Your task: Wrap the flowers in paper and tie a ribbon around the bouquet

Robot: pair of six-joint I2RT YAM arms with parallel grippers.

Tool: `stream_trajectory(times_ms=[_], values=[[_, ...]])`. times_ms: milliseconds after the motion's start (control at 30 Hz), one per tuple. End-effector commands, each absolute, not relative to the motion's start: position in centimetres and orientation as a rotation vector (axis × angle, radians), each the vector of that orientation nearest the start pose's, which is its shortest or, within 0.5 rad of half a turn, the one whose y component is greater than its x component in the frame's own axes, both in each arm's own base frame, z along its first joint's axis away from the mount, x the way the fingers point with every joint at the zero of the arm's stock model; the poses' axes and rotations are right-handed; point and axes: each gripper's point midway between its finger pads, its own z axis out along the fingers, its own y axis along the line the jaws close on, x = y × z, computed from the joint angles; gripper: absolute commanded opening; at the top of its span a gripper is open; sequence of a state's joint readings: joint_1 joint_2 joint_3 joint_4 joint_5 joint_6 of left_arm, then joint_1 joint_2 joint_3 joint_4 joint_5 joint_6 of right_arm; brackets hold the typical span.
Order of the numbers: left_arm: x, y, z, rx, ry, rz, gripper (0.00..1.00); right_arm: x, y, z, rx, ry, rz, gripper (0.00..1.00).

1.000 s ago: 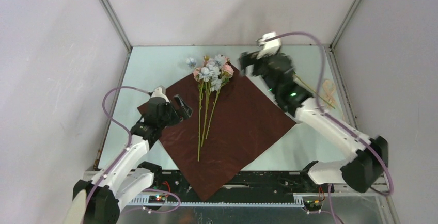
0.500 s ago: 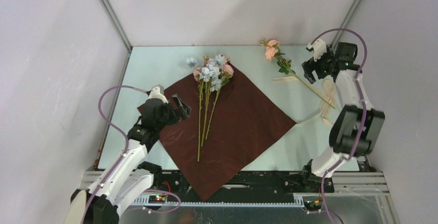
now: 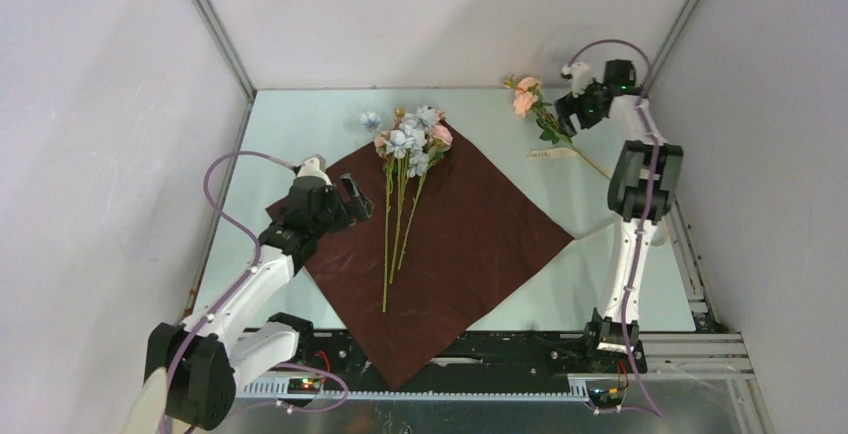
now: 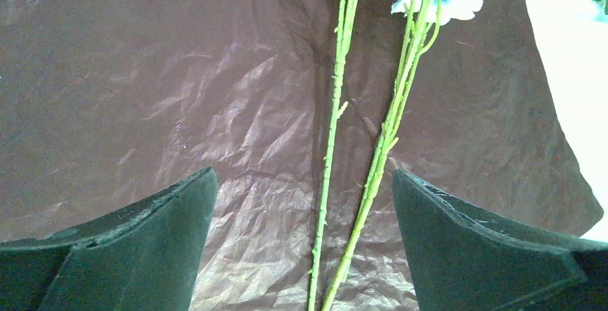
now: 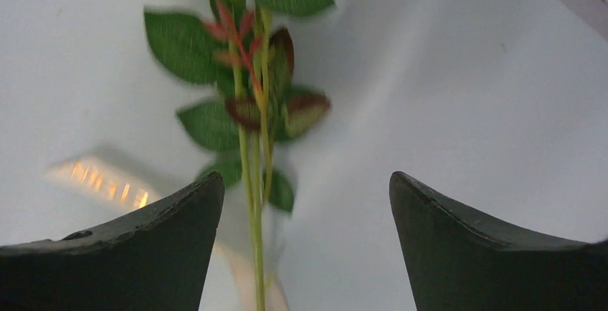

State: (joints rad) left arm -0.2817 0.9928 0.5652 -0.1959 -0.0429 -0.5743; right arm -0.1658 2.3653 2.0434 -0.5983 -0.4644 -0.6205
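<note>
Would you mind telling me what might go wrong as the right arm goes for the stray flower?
1. The ribbon seems to run under the pink flower stem between the open right fingers; closing may pinch both.
2. The left fingers hover over the paper beside the flowers by their stems; a sideways move lower down may scatter them.

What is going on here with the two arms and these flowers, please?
Several flowers lie on the paper, brown side up. The left gripper hovers open over the paper near the stems, holding nothing. The right gripper is open over a loose pink rose stem lying off the paper at the far right, beside the ribbon. No wrapping has begun.
</note>
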Motion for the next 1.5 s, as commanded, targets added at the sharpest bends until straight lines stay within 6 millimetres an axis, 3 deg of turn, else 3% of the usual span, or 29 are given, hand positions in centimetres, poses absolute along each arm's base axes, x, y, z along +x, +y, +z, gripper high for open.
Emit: stream_trajectory(times_ms=[0,100,167,200,333,533,700,833,867,900,967,1000,1033,1067,1100,1167,1233,1367,1400,1467], values=[[30.5,-10.1,12.8,-0.328,2.15,-0.423,0.98,62.1,-2.5,4.4,-0.757,2.267,0.05,0.87],[30.5,-10.1,12.6,-0.334,2.157,-0.424,0.98,63.4,-3.3,3.1,-0.769,2.297,-0.097,0.86],[30.5,-10.1,12.5,-0.332,2.161,-0.424,0.98,63.1,-3.0,2.0,-0.827,2.308,-0.132,0.84],[30.5,-10.1,12.5,-0.332,2.163,-0.423,0.98,62.6,-2.7,1.5,-0.882,2.319,-0.132,0.83],[30.2,-9.6,12.2,-0.342,2.174,-0.394,0.98,59.9,-2.9,-0.8,-0.955,2.418,-0.099,0.57],[29.9,-9.5,12.6,-0.342,2.162,-0.395,0.98,56.5,-4.1,-0.8,-0.882,2.531,0.104,0.54],[29.5,-9.7,12.9,-0.344,2.152,-0.424,0.98,52.6,-4.6,-1.6,-0.903,2.635,0.24,0.45],[29.1,-9.8,13.1,-0.349,2.141,-0.444,0.98,51.3,-4.5,-1.4,-0.901,2.647,0.315,0.26],[29.0,-9.8,13.4,-0.349,2.131,-0.449,0.98,51.5,-4.6,-1.3,-0.883,2.643,0.307,0.07],[28.9,-9.7,13.4,-0.351,2.131,-0.449,0.98,51.9,-4.7,-1.0,-0.874,2.632,0.292,0.0],[28.7,-9.6,13.6,-0.357,2.119,-0.45,0.98,53.6,-5.5,0.2,-0.85,2.589,0.194,0.0],[28.7,-9.6,13.9,-0.355,2.109,-0.455,0.98,55.6,-6.0,1.1,-0.806,2.535,0.114,0.0],[28.6,-9.7,14.1,-0.35,2.104,-0.463,0.98,57.8,-7.0,3.4,-0.756,2.466,-0.024,0.0],[28.6,-9.8,14.4,-0.344,2.091,-0.472,0.98,59.0,-7.6,4.7,-0.734,2.421,-0.094,0.0],[28.5,-10.0,14.6,-0.337,2.085,-0.487,0.98,61.3,-8.6,8.2,-0.678,2.319,-0.231,0.0],[28.4,-10.1,15.1,-0.335,2.056,-0.512,0.98,63.9,-9.8,14.5,-0.595,2.154,-0.393,0.0],[28.1,-10.1,15.8,-0.334,2.023,-0.528,0.98,65.0,-10.7,21.5,-0.497,1.991,-0.542,0.0],[27.7,-10.1,16.4,-0.332,2.009,-0.544,0.98,63.8,-9.8,34.7,-0.317,1.699,-0.69,0.0],[27.6,-10.0,16.4,-0.336,2.013,-0.539,0.98,62.2,-9.8,37.8,-0.257,1.645,-0.718,0.0],[27.5,-10.0,16.5,-0.341,2.012,-0.542,0.98,60.1,-7.9,43.0,-0.117,1.498,-0.654,0.0]])
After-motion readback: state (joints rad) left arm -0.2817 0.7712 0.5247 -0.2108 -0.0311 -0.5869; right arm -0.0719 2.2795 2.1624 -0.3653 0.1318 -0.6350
